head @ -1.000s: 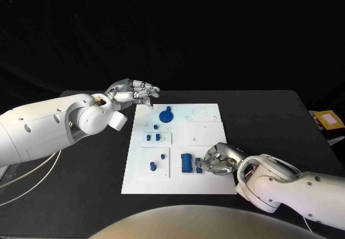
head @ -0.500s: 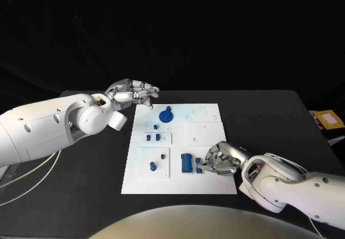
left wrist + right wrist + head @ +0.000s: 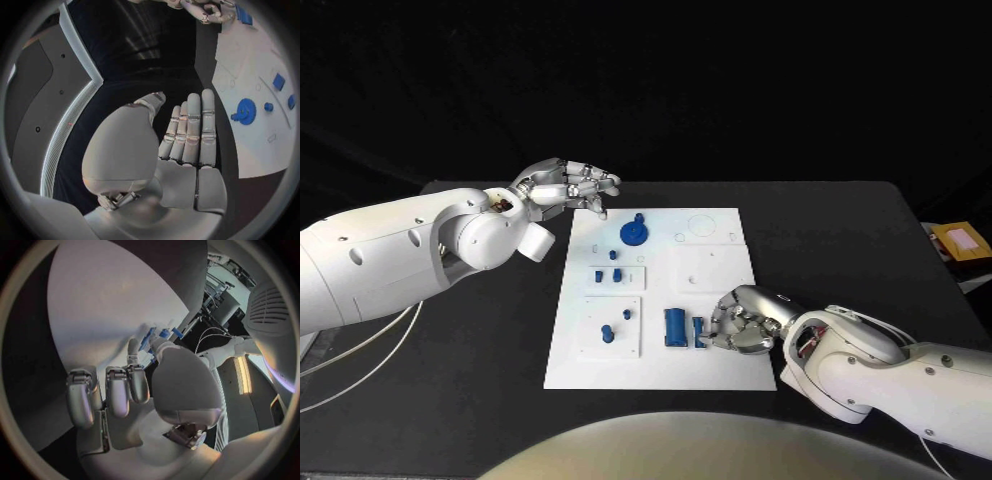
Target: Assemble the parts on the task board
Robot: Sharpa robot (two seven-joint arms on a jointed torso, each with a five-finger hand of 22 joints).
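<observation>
Both hands sit at opposite ends of the task board (image 3: 661,300) in the head view. At the board's far left corner, the left hand (image 3: 567,188) hovers with its fingers curled loosely and nothing in them. Down at the near right part of the board, the right hand (image 3: 744,320) is bent over the plate, its fingertips (image 3: 710,334) down against a small blue part (image 3: 698,332) just beside the blue cylinder (image 3: 675,326) lying on its side; whether it actually grips that part I cannot tell. A round blue disc with a knob (image 3: 635,232) stands near the far end, a few little blue pegs (image 3: 607,273) sit in the middle block, and two more lie on the near left square (image 3: 612,326).

From the left wrist, the left hand (image 3: 187,145) is flat, fingers straight and pressed side by side, holding nothing. The board (image 3: 250,100) lies off to its side (apart from it), with the blue disc (image 3: 245,111) and small blue pieces on it.

From the right wrist, the right hand (image 3: 134,390) has its fingers folded down toward the white board (image 3: 106,305), and small blue parts (image 3: 156,335) show just past the fingertips; contact is hidden.
</observation>
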